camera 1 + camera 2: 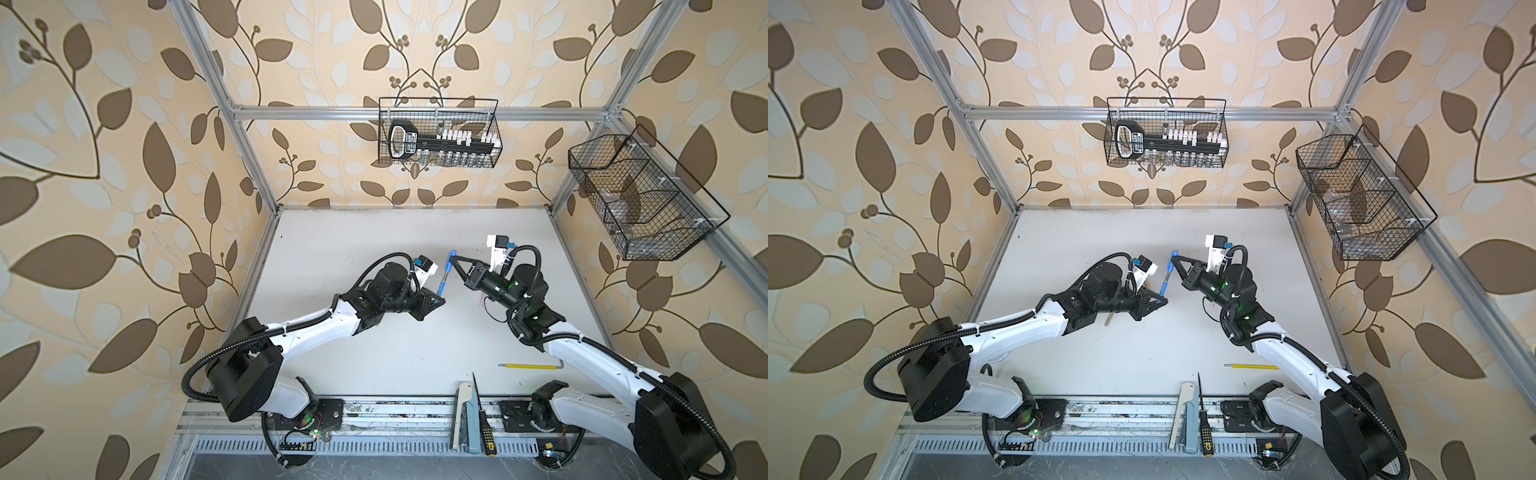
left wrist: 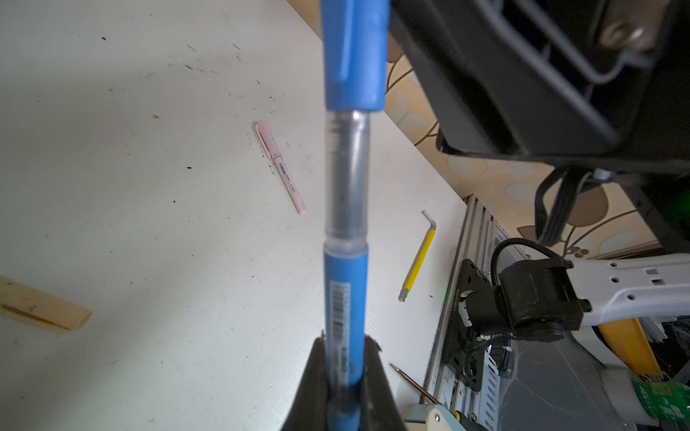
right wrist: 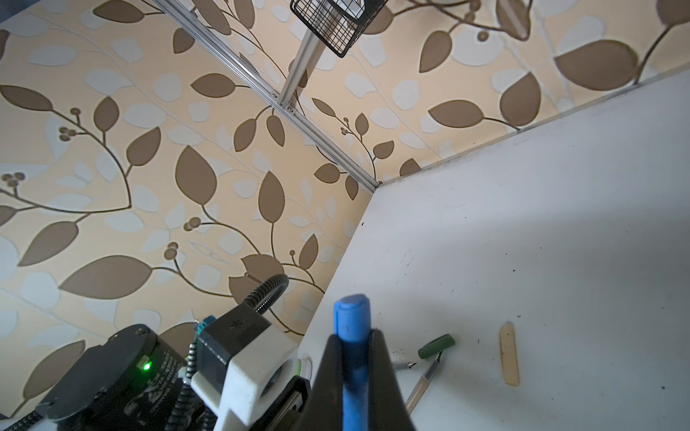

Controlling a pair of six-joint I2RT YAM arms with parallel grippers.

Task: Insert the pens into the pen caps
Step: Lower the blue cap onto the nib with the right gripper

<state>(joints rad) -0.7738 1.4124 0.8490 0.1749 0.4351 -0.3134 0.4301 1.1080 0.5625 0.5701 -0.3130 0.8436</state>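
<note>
While our left end effector [image 2: 344, 347] clamps the slim blue pen [image 2: 345, 283] by its rear end above the white bench [image 1: 374, 249], our right end effector [image 3: 354, 337] pinches the blue tubular cap [image 3: 351, 313] over its tip; we judge both light, stiff, slick.

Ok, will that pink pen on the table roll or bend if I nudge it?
Probably rolls a little: the pink pen is a slim round barrel on the smooth table, though what looks like a cap clip may stop it. Likely stiff and light: thin, straight plastic.
</note>
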